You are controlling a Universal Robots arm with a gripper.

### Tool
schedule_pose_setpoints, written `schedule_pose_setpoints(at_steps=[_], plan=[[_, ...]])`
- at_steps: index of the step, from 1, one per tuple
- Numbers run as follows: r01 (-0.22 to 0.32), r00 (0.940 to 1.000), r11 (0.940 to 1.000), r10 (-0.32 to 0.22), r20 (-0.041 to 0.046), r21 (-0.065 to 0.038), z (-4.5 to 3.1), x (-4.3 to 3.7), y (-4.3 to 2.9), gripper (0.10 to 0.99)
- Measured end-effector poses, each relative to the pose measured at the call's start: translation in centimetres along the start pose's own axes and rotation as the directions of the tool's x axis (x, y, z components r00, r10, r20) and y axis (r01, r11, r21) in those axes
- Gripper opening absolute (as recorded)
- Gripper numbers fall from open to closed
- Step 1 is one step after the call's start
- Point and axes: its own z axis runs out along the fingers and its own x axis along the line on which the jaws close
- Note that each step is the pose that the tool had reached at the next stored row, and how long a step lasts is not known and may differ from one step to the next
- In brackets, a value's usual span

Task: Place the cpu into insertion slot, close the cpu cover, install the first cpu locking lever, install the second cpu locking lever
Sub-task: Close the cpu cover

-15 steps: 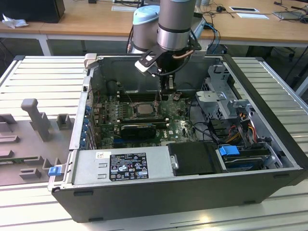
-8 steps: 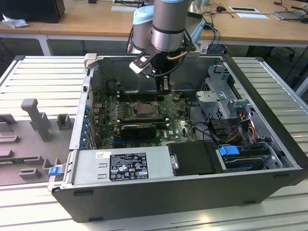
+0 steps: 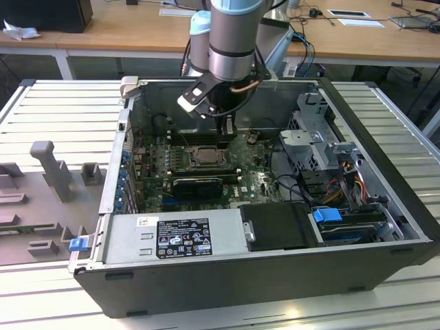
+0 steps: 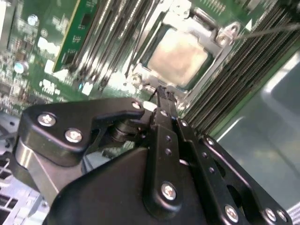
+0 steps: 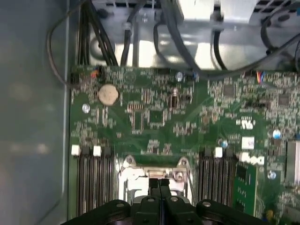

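Tool inside case, exterior view; insertion slot just beside at 8 o'clock | second wrist view: tool clenched, empty; cpu seated under cpu cover | first wrist view: tool at insertion slot edge | cpu likely light, rigid, fragile; grip edges

Even room light leaves the ribbed bench bright in the exterior view, the computer case interior shaded. Pale glare washes the cpu top in the second wrist view; in the first wrist view the metal wall burns white.
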Motion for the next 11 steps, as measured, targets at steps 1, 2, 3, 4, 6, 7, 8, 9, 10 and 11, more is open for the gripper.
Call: schedule_pose_setpoints(at_steps=[1, 2, 3, 4, 6, 7, 8, 9, 10, 11], plan=[[0.002, 1.0, 1.0, -0.002, 0.0, 0.0, 0.02, 0.01, -0.26, 0.106], [0.004, 1.0, 1.0, -0.004, 0.0, 0.0, 0.05, 0.02, -0.63, 0.106], [0.005, 1.0, 1.0, -0.005, 0.0, 0.0, 0.06, 0.04, -1.05, 0.106], [0.006, 1.0, 1.0, -0.006, -0.0003, 0.0, 0.07, 0.06, -1.43, 0.106], [0.007, 1.0, 1.0, -0.007, -0.0002, 0.0, 0.07, 0.07, -1.94, 0.106], [0.007, 1.0, 1.0, -0.007, -0.0002, 0.0, 0.07, 0.08, -2.05, 0.106], [0.007, 1.0, 1.0, -0.007, -0.0002, 0.0, 0.07, 0.08, -2.12, 0.106], [0.007, 1.0, 1.0, -0.007, -0.0001, 0.0, 0.06, 0.08, -2.22, 0.106], [0.007, 1.0, 1.0, -0.007, -0.0002, 0.0, 0.06, 0.08, -2.28, 0.106], [0.007, 1.0, 1.0, -0.007, -0.0001, 0.0, 0.06, 0.08, -2.33, 0.106]])
